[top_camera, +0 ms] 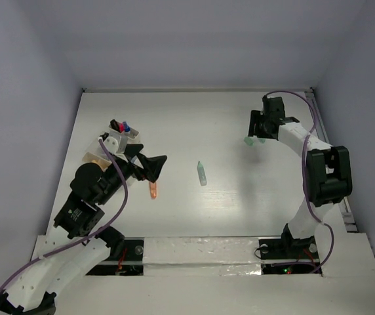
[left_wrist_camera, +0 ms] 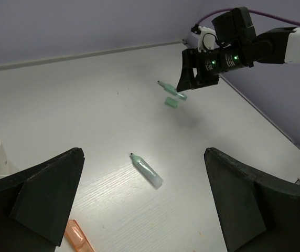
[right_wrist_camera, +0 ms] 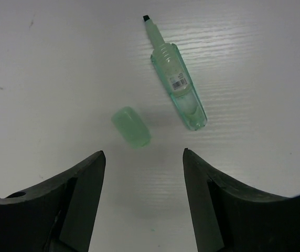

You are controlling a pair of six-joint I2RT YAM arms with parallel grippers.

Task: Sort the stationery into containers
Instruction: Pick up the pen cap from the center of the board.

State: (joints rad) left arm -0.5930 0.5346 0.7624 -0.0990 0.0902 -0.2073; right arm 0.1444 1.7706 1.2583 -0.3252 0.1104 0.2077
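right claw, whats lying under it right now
Under the open right claw lie a pale green highlighter, uncapped, and a loose green cap beside it, apart, on the white table. The table beneath the fingers themselves is hidden.

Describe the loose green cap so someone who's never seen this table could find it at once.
Go to the far right part of the white table, just under the right gripper. Two pale green pieces lie there, apart: an uncapped highlighter and the cap. The cap is the short, rounded stub with no tip or barcode label.
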